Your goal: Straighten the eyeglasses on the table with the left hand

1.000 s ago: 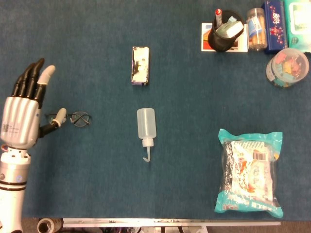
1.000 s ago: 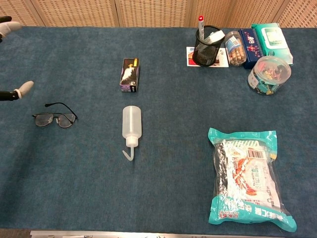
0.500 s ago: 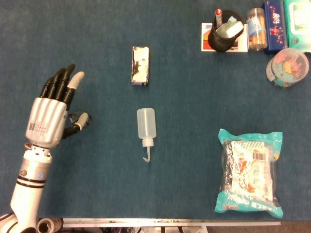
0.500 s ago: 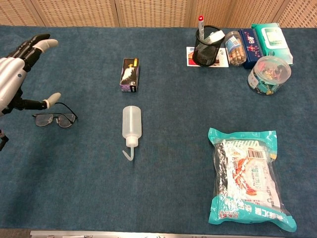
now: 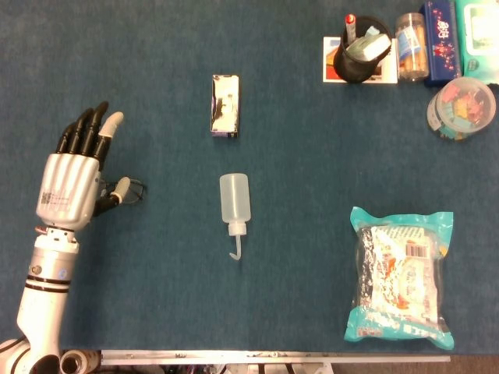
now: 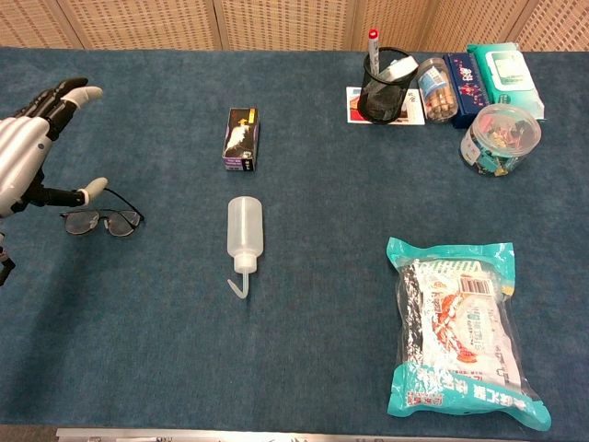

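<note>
Bench point(image 6: 304, 368) covered in dark blue cloth, seen from head and chest; largest item a teal snack bag point(image 5: 401, 276), flat at the right front; left hand point(image 5: 72, 184) at the far left, fingers point(image 5: 84, 132) stretched out and apart, thumb out sideways over the eyeglasses point(image 6: 101, 220), holding nothing; cannot tell whether the thumb touches the frame; right hand not in either view; white squeeze bottle point(image 5: 234, 203) lying mid-bench, nozzle toward the front edge; small dark box point(image 5: 225, 105) behind it, apart; back right corner holds a black mesh pen cup point(image 6: 385, 86), a clear jar point(image 6: 434, 89), a round tub of coloured bits point(image 6: 499, 138) and a wipes pack point(image 6: 506, 75); eyeglasses lie on the cloth at the left, one temple arm open behind the lenses, well apart from the bottle.
</note>
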{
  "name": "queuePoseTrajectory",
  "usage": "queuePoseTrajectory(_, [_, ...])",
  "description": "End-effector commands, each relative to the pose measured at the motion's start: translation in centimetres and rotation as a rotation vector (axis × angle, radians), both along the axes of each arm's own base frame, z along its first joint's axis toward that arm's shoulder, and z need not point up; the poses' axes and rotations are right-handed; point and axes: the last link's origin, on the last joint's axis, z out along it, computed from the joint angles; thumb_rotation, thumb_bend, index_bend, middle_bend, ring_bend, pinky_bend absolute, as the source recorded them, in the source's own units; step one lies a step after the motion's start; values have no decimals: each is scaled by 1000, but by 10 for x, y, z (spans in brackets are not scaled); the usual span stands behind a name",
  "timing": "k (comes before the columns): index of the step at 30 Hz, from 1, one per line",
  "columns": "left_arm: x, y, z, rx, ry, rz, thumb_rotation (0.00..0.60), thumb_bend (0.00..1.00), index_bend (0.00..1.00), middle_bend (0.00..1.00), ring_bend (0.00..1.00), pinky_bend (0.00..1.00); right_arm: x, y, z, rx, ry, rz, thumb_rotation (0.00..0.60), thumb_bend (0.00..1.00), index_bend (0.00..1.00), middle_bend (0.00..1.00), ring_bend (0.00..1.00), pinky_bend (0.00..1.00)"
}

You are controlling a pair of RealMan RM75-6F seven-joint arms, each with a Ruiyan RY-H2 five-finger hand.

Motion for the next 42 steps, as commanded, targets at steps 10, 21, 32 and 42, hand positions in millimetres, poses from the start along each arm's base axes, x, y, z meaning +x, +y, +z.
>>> queuePoseTrajectory(10, [-23,5,-5,-12,5,92,600,280,36,0,0,129,1,-2,-2,7,2,2,600,214,553,397,305,346])
queuePoseTrajectory(21, [-39,12,-12,-32,2,154,600,280,36,0,0,129,2,-3,-3,12,2,2,600,214,553,396,305,346])
queuePoseTrajectory(32, [-50,20,-24,-64,13,192,600,280,36,0,0,129,1,-2,-3,12,4,-4,600,214,553,396,305,346])
queuePoseTrajectory(42, [-56,22,-34,-99,45,211,600,280,36,0,0,129,1,-1,-3,13,4,-4,600,214,553,397,305,346])
